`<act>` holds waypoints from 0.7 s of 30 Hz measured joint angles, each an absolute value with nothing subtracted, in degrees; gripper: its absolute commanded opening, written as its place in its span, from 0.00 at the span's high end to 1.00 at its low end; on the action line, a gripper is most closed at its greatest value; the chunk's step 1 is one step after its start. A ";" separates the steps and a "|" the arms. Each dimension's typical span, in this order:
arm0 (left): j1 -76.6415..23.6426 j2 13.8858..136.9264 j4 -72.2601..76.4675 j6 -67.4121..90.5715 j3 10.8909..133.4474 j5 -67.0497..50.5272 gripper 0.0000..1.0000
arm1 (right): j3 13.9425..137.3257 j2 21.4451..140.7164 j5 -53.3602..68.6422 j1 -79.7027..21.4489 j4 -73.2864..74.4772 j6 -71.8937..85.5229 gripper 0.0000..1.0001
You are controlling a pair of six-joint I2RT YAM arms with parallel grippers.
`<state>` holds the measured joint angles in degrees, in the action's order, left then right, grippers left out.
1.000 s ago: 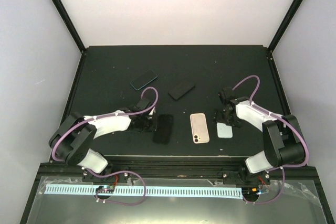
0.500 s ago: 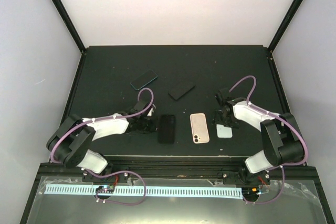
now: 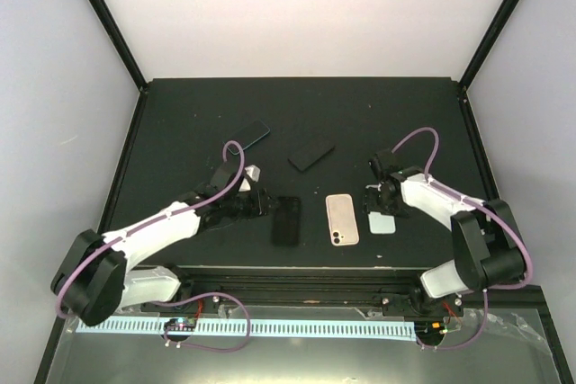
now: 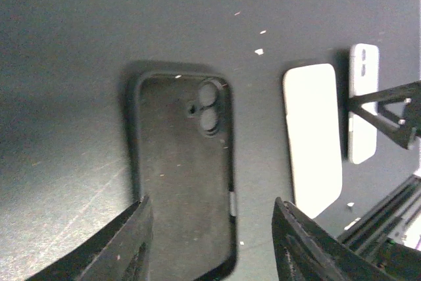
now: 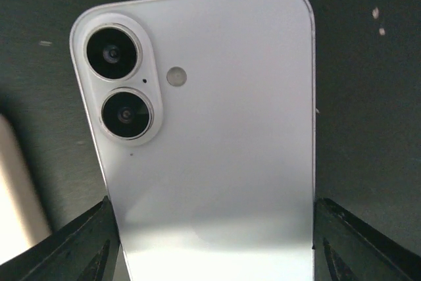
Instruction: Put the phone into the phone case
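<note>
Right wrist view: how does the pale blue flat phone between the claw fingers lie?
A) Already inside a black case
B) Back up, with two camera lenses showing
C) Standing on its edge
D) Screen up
B: the pale blue flat phone is held between the claw fingers above the black table with its two round camera lenses and small flash facing the camera, and there is no case around it.

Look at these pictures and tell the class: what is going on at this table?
Two robot arms are at work. The left end effector hovers open over one end of the empty black case, lying cavity up. The right end effector holds the white phone, face down, above the table. The phone is not yet in the case.
</note>
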<state>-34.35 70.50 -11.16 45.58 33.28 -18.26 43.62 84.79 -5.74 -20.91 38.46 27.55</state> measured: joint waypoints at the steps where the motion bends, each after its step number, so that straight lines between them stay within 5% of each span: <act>1: -34.02 69.14 -11.18 45.19 33.28 -18.85 0.46 | 43.62 83.83 -5.02 -20.95 38.37 26.96 0.37; 21: -24.08 66.76 -28.67 30.48 54.76 -36.91 0.45 | 43.46 60.36 10.33 -39.46 22.48 14.06 0.42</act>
<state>-24.08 66.76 -28.67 30.48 54.76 -36.91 43.46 60.36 10.33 -39.46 22.48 14.06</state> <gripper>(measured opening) 0.556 0.739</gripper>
